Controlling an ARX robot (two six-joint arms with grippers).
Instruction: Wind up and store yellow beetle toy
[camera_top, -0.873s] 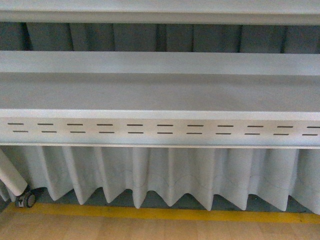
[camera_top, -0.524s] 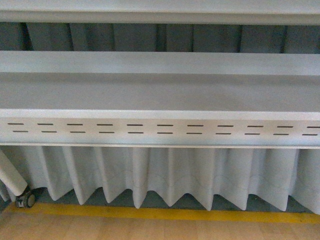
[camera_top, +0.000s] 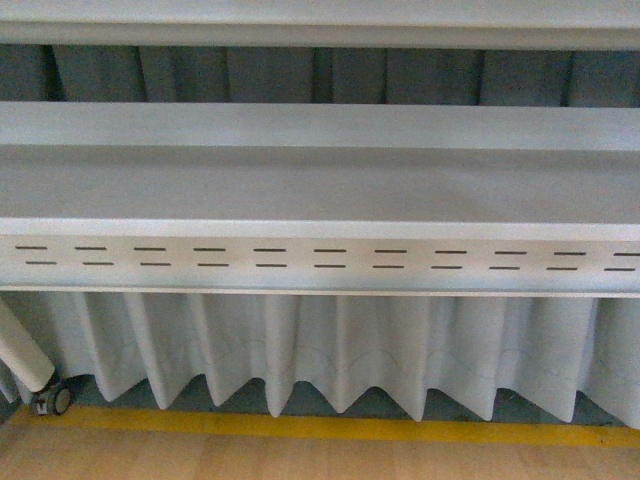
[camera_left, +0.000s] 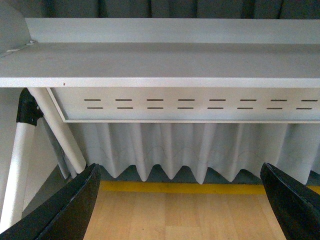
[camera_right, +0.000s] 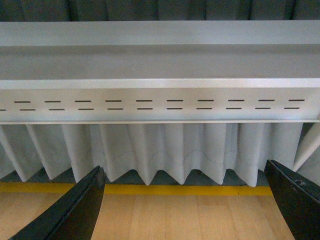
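Yellow beetle toy: not visible in any view; its location cannot be determined. Left jaws and right jaws are both released, grasping nothing. The bench (camera_top: 320, 185), at 12 o'clock, shows no toy. Judged: winding and storing both remain.

Facing you is a long white matte-topped table (camera_top: 320, 185), and its surface spans the full width of the front view. Along its near edge you will find a white metal front panel (camera_top: 320, 275) pierced by two rows of short dark slots. Below it a pale grey pleated fabric skirt (camera_top: 330, 345) falls to a zigzag hem. A yellow floor strip (camera_top: 320, 428) runs beneath the hem, with light wooden flooring (camera_top: 320, 462) on your side. At the near left corner, a white tubular leg (camera_top: 20, 355) slants down to a small black caster (camera_top: 52, 400). Beyond the far edge you will see a raised white ledge (camera_top: 320, 125), then a dark grey pleated curtain (camera_top: 270, 75). Lighting is even.
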